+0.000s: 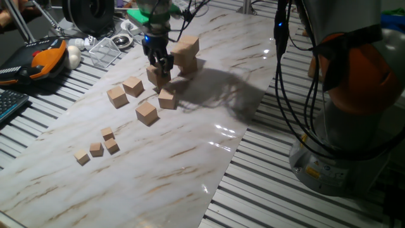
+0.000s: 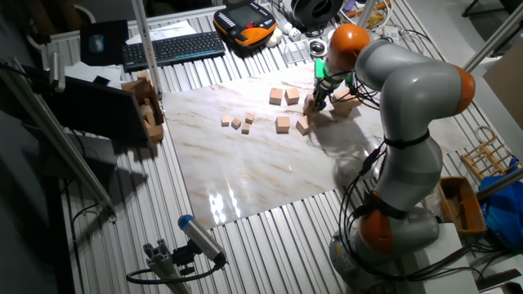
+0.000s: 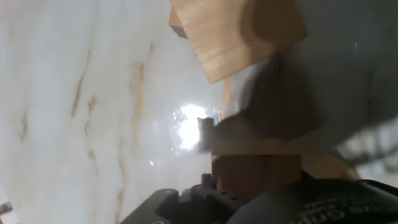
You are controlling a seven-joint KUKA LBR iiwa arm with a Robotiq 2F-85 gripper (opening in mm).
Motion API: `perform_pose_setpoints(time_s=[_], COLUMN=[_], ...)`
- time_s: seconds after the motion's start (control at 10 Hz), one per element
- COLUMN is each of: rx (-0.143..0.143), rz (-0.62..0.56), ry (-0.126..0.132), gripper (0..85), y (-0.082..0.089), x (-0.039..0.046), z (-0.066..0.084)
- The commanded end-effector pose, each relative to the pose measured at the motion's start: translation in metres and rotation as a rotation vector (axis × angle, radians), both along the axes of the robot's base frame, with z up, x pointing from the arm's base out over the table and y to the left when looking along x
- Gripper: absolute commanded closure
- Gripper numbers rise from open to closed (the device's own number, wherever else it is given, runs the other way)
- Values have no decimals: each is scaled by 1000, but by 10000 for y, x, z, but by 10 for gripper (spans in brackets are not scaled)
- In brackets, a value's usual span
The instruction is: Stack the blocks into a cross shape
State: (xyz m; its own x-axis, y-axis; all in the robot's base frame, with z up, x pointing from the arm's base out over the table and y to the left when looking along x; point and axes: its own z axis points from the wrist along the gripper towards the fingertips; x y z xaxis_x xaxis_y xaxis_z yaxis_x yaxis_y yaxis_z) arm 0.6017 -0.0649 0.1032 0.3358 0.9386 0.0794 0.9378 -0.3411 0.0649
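Observation:
My gripper (image 1: 161,65) stands at the far side of the marble board, shut on a tan wooden block (image 1: 157,76) that is at or just above the board. In the hand view this block (image 3: 255,171) fills the space close to the palm. Just right of it, one block sits on another in a stack of two (image 1: 186,53), and the hand view shows the stack's top face (image 3: 236,34). Several loose blocks lie nearer: one (image 1: 167,99) beside the gripper, one (image 1: 146,112) in front, and two (image 1: 117,96) (image 1: 133,85) to the left. From the other fixed view, the gripper (image 2: 315,100) hangs beside the stack (image 2: 343,102).
Several much smaller wooden cubes (image 1: 101,145) lie in a cluster at the board's near left. A clear plastic box (image 1: 104,52), an orange pendant (image 1: 44,57) and a keyboard (image 1: 9,104) sit off the board's left side. The arm's base (image 1: 348,126) and its cables stand at the right.

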Motion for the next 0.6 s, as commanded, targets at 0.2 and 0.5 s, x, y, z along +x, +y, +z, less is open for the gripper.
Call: perform_pose_setpoints(time_s=[0.2,0.5], rx=[-18,-43], rz=[78,176], ry=[41,64], gripper=[850,850], y=[-10,-44], x=[-28,-58], z=[413,756])
